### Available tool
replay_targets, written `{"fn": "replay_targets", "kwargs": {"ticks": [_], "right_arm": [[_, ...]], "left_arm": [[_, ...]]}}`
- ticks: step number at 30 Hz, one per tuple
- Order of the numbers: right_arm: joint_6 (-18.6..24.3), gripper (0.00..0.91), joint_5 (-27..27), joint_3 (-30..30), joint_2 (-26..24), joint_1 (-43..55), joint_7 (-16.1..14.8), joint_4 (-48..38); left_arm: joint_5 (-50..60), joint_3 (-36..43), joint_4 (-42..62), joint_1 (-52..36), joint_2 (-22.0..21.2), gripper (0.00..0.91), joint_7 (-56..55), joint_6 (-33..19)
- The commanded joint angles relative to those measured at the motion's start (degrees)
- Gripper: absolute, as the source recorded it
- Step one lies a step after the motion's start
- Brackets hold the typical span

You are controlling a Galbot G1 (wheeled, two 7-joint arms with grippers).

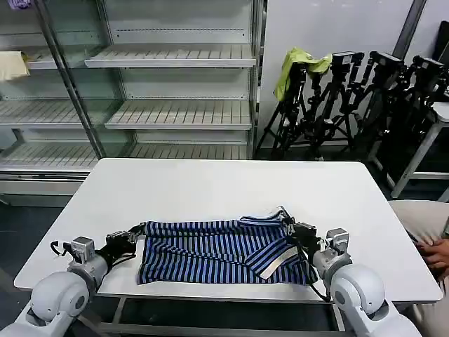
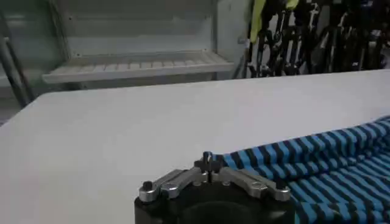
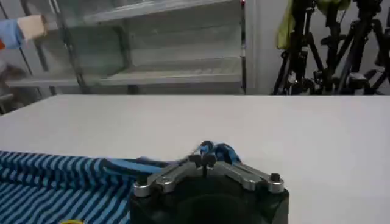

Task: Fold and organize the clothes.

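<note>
Blue and dark navy striped knit fabric identifies the shirt (image 1: 217, 251), which lies flattened on the white table (image 1: 210, 189) at its near edge, spread left to right, with a cream-white trimmed cuff (image 1: 279, 261) turned up on its right portion. The left end effector (image 1: 137, 232) sits at the left edge of the shirt, low over the table; in the left wrist view its fingers (image 2: 207, 163) are drawn together at the tips, pinching the fabric edge of the shirt (image 2: 329, 170). The right end effector (image 1: 287, 223) sits at the far right corner of the shirt, where the cloth is lifted slightly into a small peak; in the right wrist view its fingers (image 3: 204, 159) are likewise closed on a bunched fold of the shirt (image 3: 67, 182). Both arms reach in from the near side of the table. Beyond the far edge stand empty glass-fronted shelves (image 1: 175, 84) on the left and a group of black tripods (image 1: 351, 98) on the right, one draped with a yellow-green cloth (image 1: 298, 63).
</note>
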Motion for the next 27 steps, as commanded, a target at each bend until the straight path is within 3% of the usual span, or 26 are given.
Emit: {"fn": "replay_targets", "kwargs": {"ticks": [1, 25, 26, 27], "right_arm": [[0.2, 0.000, -1.2, 0.2, 0.0, -1.3, -0.3, -0.7], [2.1, 0.000, -4.6, -2.0, 1.5, 1.9, -2.6, -7.9], [2.1, 0.000, -5.0, -2.1, 1.5, 2.0, -2.9, -8.2], [1.9, 0.000, -5.5, -2.1, 1.6, 2.1, -2.9, -8.3]], "left_arm": [[0.3, -0.4, -1.7, 3.3, 0.3, 0.010, 0.1, 0.4], [0.6, -1.4, -6.7, 6.1, 0.6, 0.010, -0.1, 2.9], [1.0, -1.4, -6.5, 5.9, 0.6, 0.141, -0.3, 3.4], [1.7, -1.3, -6.3, 6.0, 0.6, 0.605, -0.4, 3.7]]}}
